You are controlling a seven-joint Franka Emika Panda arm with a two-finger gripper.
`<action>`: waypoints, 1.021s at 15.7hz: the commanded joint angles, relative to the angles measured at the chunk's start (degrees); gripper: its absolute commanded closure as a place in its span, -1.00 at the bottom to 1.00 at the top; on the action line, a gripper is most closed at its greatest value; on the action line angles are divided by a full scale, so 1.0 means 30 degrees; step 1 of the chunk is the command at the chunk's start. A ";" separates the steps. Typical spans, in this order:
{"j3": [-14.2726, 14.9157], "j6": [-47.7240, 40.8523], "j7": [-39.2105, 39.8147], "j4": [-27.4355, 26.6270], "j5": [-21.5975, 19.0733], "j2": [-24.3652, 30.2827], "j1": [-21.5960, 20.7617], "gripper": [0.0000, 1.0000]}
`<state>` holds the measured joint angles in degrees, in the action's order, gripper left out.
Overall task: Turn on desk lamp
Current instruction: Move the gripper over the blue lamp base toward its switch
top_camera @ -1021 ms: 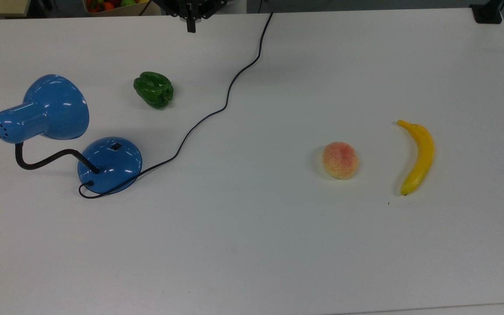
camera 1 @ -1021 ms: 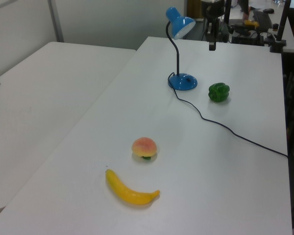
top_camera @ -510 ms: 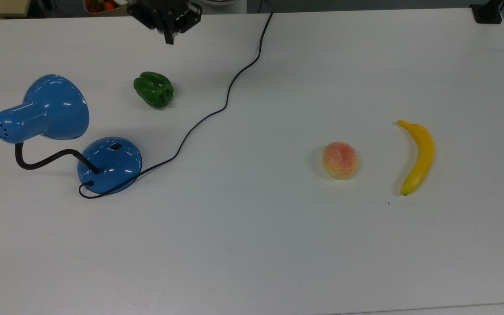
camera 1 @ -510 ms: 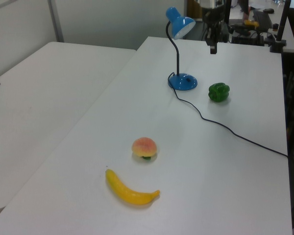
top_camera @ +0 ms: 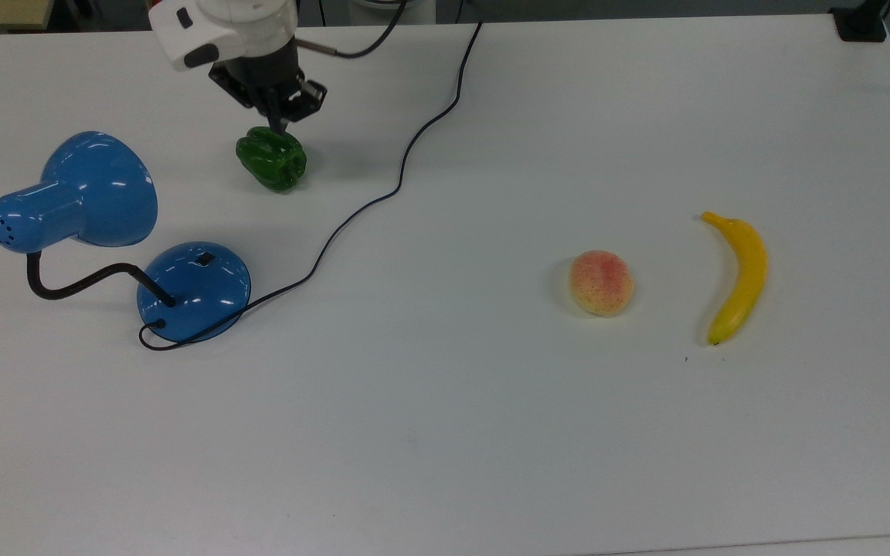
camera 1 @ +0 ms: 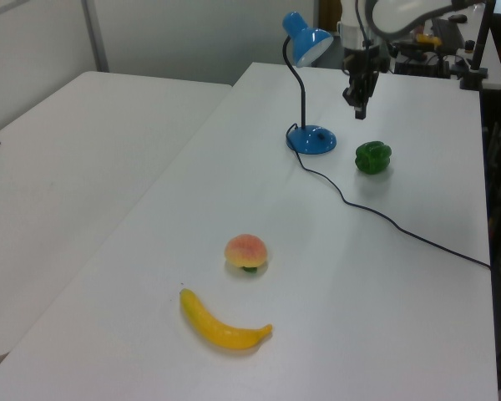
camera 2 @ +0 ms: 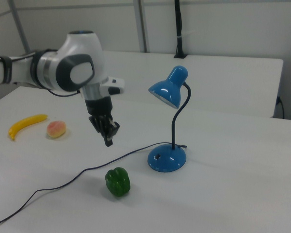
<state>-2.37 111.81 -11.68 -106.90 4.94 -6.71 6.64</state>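
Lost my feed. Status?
Gripper shut, airborne above green pepper. Desk lamp unlit, switch untouched. Path to base open.

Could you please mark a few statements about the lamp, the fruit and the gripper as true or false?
1. The desk lamp stands upright on its round base. True.
2. The gripper is pressing the switch on the lamp's base. False: it hangs in the air above the table, apart from the lamp, near the green pepper.
3. The banana lies beside the peach. True.
4. The lamp's cord runs under the peach. False: it crosses bare table, well away from the peach.
5. The gripper's jaws hold the pepper. False: the pepper lies on the table below them.
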 commanded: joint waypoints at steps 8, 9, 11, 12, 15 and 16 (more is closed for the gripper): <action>0.0173 0.7724 -0.2290 -0.1632 -0.0181 -0.2155 0.1507 1.00; 0.0174 0.8165 -0.2290 -0.1632 -0.0094 -0.2302 0.1653 1.00; 0.0174 0.8927 -0.2290 -0.1574 0.0024 -0.2653 0.1743 1.00; 0.0174 0.9308 -0.2290 -0.1573 0.0024 -0.2858 0.1743 1.00; 0.0174 1.0480 -0.2261 -0.1515 0.0082 -0.3240 0.1947 1.00; 0.0203 1.0919 -0.2261 -0.1486 0.0112 -0.3415 0.2006 1.00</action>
<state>-2.28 140.73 -17.38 -111.42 4.94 -15.85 12.51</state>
